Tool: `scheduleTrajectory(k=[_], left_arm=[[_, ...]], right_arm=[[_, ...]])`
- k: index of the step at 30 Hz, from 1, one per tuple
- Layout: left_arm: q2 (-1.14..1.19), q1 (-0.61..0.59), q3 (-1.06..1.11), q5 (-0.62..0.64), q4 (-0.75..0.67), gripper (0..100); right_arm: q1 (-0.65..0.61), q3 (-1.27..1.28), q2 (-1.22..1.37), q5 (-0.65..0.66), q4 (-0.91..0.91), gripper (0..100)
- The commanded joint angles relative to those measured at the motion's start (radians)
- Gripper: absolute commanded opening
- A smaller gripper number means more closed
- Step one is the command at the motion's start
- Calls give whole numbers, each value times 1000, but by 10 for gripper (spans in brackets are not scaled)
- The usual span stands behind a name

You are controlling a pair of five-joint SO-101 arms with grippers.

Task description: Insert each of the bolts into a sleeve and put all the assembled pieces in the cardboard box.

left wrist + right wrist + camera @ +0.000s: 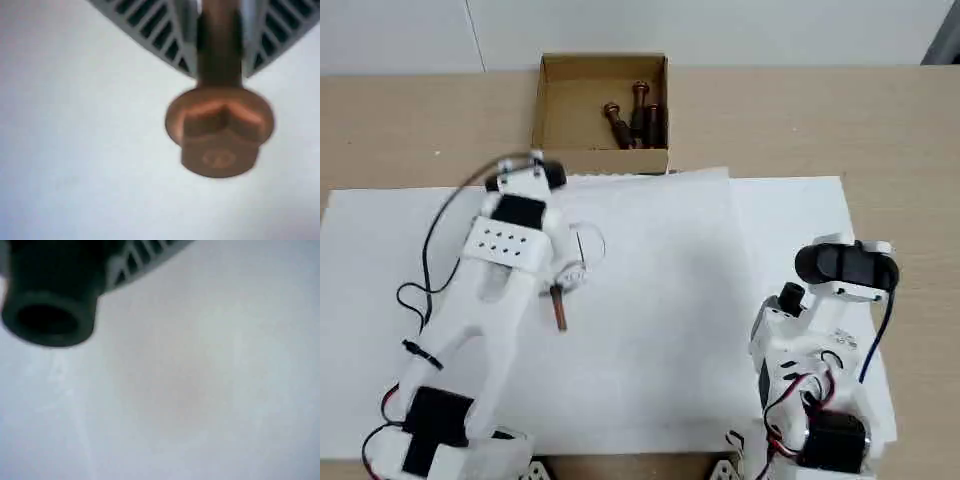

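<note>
the left gripper [220,62] is clamped on the bolt [220,132] above the paper [720,300], the right gripper [95,270] seemingly on the sleeve [50,315], well apart, so a tilted bolt could miss the bore and slip.

Overhead high view; wrist views close over paper [720,330].

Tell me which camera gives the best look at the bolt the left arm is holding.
The left wrist view: the bolt sits close up, hex head toward the camera, shank clamped between fingers. In the high view the bolt is a brown stick under the left arm. The right wrist view faces a black sleeve instead.
</note>
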Motion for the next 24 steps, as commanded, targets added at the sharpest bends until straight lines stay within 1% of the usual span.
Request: scheduleTrajectory(k=[1,5,8,11,14,18,21,24], left_arm=[[-14,14,-174,-2,58,5],[-14,69,-265,-5,103,5],[-17,120,-291,-60,112,5],[-89,152,-291,-87,100,5],[-206,170,-272,-137,34,5],[-382,163,-197,-226,-51,5],[-519,130,-84,-270,-144,5],[-652,95,62,-293,-255,5]], right_arm=[[1,-11,-8,9,-19,3],[-12,-11,-8,20,-16,3],[-48,-11,-10,77,-2,2],[-68,-11,-10,118,-7,2],[-85,-11,-10,157,-12,2],[-104,-11,-10,181,-7,2],[-124,-9,-10,181,-12,2],[-173,-6,-10,175,-13,2]])
